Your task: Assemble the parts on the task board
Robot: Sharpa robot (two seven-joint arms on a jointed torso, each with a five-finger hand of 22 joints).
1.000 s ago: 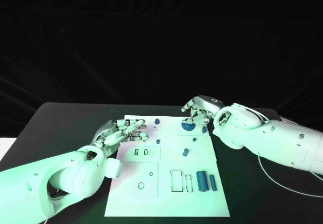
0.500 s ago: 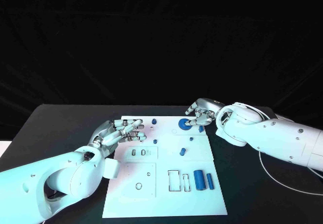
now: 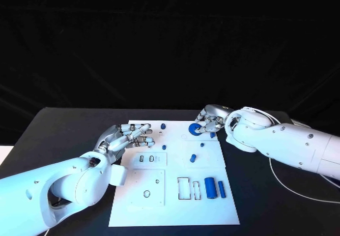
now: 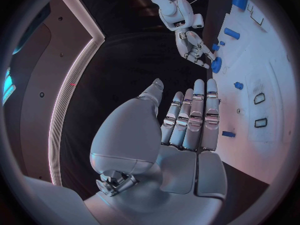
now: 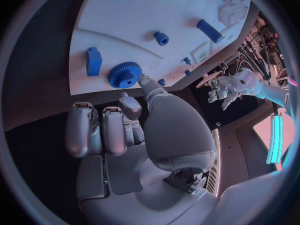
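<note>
A: Where do the parts sit?
B: The task board (image 3: 212, 206) lies mid-bench (image 3: 64, 128). A blue gear (image 3: 195, 129) sits at its far edge, with a small blue block (image 5: 94, 61) just beside it. A blue peg (image 3: 192, 158) stands mid-board; two blue cylinders (image 3: 215, 188) lie side by side near the right edge.

A: Right robot hand (image 3: 210, 119)?
B: Over the far edge by the gear, thumb tip at the gear's rim. Whether it touches or grasps: cannot tell.

A: Left robot hand (image 3: 127, 138)?
B: Released, grasping nothing, fingers extended side by side, at the board's left edge.
</note>
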